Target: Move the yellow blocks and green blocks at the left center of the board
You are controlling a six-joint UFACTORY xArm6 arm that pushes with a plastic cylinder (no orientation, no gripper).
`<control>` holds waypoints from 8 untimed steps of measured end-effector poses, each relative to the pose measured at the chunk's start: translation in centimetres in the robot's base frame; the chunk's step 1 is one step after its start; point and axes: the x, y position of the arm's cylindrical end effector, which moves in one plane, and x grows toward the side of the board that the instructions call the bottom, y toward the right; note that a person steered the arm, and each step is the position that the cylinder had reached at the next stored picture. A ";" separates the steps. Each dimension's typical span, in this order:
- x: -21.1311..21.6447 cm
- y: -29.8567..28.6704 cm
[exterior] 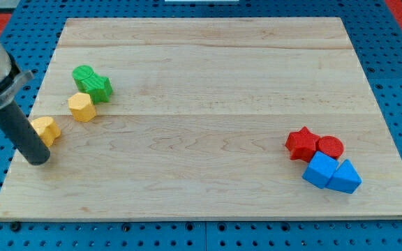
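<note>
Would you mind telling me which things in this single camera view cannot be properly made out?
- My tip: whether it touches the yellow block beside it cannot be told; the rod covers that block's left edge.
- The arm above the rod is cut off by the view's left and top edges.
- Green blocks: they touch, but a star and a round block can be made out.
- Red round block: partly hidden by the red star and blue blocks.

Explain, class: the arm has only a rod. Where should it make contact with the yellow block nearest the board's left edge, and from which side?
No grip is possible, only a push. My tip sits at the lower left of that yellow block, apparently touching it. That lower-left face looks the best contact: pushing from there would probably send it up and right toward the yellow hexagonal block and the green blocks.
</note>
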 end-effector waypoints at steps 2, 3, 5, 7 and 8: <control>-4.4 1.2; -5.5 1.3; -7.3 1.2; -8.8 0.1; -8.8 -2.1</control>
